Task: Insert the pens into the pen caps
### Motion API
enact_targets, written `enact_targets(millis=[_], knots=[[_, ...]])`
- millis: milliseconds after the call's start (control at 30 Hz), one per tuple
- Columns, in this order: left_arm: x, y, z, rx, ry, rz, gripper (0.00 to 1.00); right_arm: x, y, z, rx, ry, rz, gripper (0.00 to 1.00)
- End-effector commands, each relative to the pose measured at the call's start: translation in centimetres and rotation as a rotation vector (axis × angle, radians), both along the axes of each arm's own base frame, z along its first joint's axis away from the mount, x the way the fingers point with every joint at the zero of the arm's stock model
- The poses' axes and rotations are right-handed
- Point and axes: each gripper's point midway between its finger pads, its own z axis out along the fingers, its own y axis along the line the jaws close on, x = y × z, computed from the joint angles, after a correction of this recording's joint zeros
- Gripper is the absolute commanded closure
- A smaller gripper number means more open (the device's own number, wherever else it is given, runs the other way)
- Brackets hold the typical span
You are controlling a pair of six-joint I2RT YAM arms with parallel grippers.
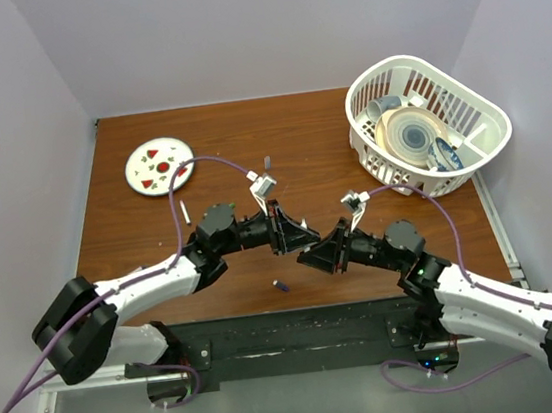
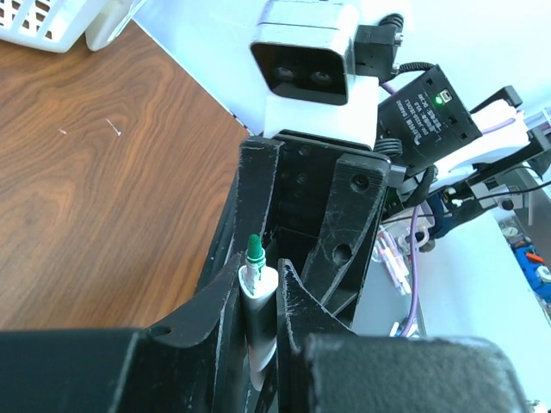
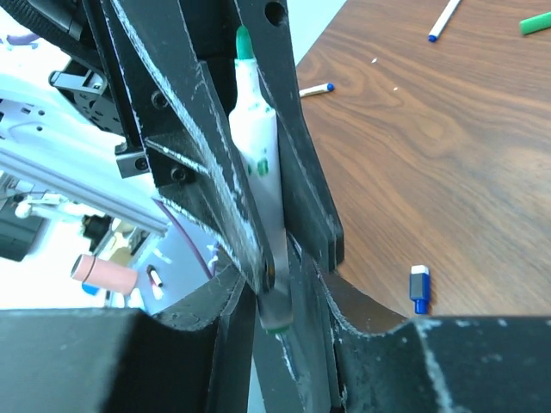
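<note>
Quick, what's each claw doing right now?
Left gripper: closed on the green-tipped pen.
Right gripper: right up against that pen, partly open, but whether it is closing cannot be told.

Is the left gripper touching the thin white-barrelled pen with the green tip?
Touching. The left wrist view shows the green-tipped white pen pinched in the left gripper, jaws pressed against both sides of its barrel, no gap.

Brown wood-grain worktop [image 1: 318, 141], smooth with a soft sheen | matt black plastic jaws, scuffed white along the edges | glossy white plastic pen [image 2: 256, 297] | white slatted plastic basket [image 1: 460, 108] | glossy patterned plate [image 1: 171, 151]
</note>
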Motion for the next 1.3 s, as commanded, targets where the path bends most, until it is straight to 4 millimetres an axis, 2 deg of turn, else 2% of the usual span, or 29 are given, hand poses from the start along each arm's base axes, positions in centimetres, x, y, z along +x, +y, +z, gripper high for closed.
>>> enact_targets(millis=[0, 100, 133, 200, 233, 300, 333, 400, 433, 500, 533, 567, 600, 667, 700, 733, 767, 867, 900, 967, 1000, 1067, 1100, 1200, 1233, 1267], knots=[[-1.7, -0.3, 2.1, -0.079, -0.038, -0.082, 1.00, 0.5, 0.7, 2.1, 0.068, -0.042, 0.008, 0.78], [-1.6, -0.3, 2.2, -0.077, -0.040, -0.079, 0.97, 0.2, 0.7, 2.4, 0.087, -0.058, 0.021, 1.00], [-1.5, -0.3, 1.7, -0.044, -0.040, -0.073, 0.75, 0.1, 0.5, 2.7, 0.098, -0.065, 0.013, 1.00], [0.2, -0.4, 2.6, -0.005, -0.082, 0.000, 0.51, 0.3, 0.0, 2.4, 0.101, -0.061, -0.014, 1.00], [1.1, -0.2, 2.9, 0.067, -0.118, 0.042, 0.36, 0.1, -0.3, 2.7, 0.105, -0.069, -0.022, 1.00], [3.6, 0.5, 3.5, 0.139, -0.196, 0.166, 0.22, 0.3, -0.8, 2.5, 0.094, -0.073, -0.048, 1.00], [4.2, 1.0, 4.7, 0.177, -0.208, 0.204, 0.08, 0.2, -0.9, 1.8, 0.067, -0.061, -0.052, 1.00], [6.4, 2.1, 5.6, 0.243, -0.250, 0.324, 0.00, 0.1, -1.5, 2.2, 0.071, -0.078, -0.069, 1.00], [7.2, 2.6, 6.5, 0.298, -0.289, 0.354, 0.00, 0.1, -1.7, 1.5, 0.046, -0.062, -0.077, 1.00], [9.2, 4.2, 6.5, 0.398, -0.321, 0.469, 0.00, 0.1, -2.2, 1.8, 0.047, -0.077, -0.100, 1.00], [10.0, 5.1, 6.9, 0.465, -0.368, 0.505, 0.00, 0.1, -2.5, 1.1, 0.023, -0.058, -0.110, 1.00], [11.8, 6.9, 7.0, 0.545, -0.402, 0.619, 0.00, 0.1, -2.8, 1.2, 0.022, -0.047, -0.124, 1.00], [12.9, 8.3, 7.0, 0.639, -0.479, 0.660, 0.00, 0.0, -3.1, 1.8, 0.036, -0.058, -0.132, 1.00], [14.8, 10.9, 6.4, 0.840, -0.555, 0.740, 0.01, -0.6, -3.3, 2.1, 0.043, -0.058, -0.117, 1.00], [15.6, 11.7, 5.3, 0.959, -0.620, 0.728, 0.01, -0.9, -3.5, 2.9, 0.062, -0.071, -0.115, 1.00], [16.0, 12.4, 5.1, 1.027, -0.647, 0.728, 0.01, -1.2, -3.7, 2.6, 0.051, -0.059, -0.111, 1.00], [16.4, 12.8, 4.5, 1.084, -0.676, 0.713, 0.02, -1.3, -3.9, 3.2, 0.058, -0.066, -0.111, 1.00], [17.2, 12.8, 0.1, 1.251, -0.779, 0.539, 0.00, -1.8, -4.5, 3.9, 0.061, -0.074, -0.117, 1.00], [17.5, 12.8, -2.2, 1.333, -0.825, 0.438, 0.01, -1.9, -4.6, 4.0, 0.060, -0.073, -0.118, 1.00], [17.7, 12.9, -5.4, 1.397, -0.829, 0.308, 0.02, -2.1, -5.0, 4.4, 0.061, -0.085, -0.125, 1.00], [17.9, 13.1, -7.8, 1.456, -0.812, 0.225, 0.03, -2.2, -5.1, 4.5, 0.059, -0.089, -0.126, 1.00], [19.2, 13.5, -9.1, 1.449, -0.752, 0.175, 0.06, -2.3, -5.5, 4.7, 0.047, -0.095, -0.133, 1.00], [19.7, 13.6, -10.3, 1.458, -0.698, 0.130, 0.11, -2.4, -5.5, 4.6, 0.041, -0.095, -0.133, 1.00], [20.9, 15.1, -12.5, 1.431, -0.554, 0.046, 0.21, -2.5, -6.0, 4.5, 0.015, -0.102, -0.142, 1.00], [21.4, 16.2, -13.0, 1.435, -0.514, 0.047, 0.23, -2.5, -6.1, 4.3, 0.000, -0.103, -0.147, 1.00], [21.6, 16.5, -13.4, 1.432, -0.496, 0.034, 0.24, -2.5, -6.3, 4.4, -0.003, -0.107, -0.149, 1.00]])
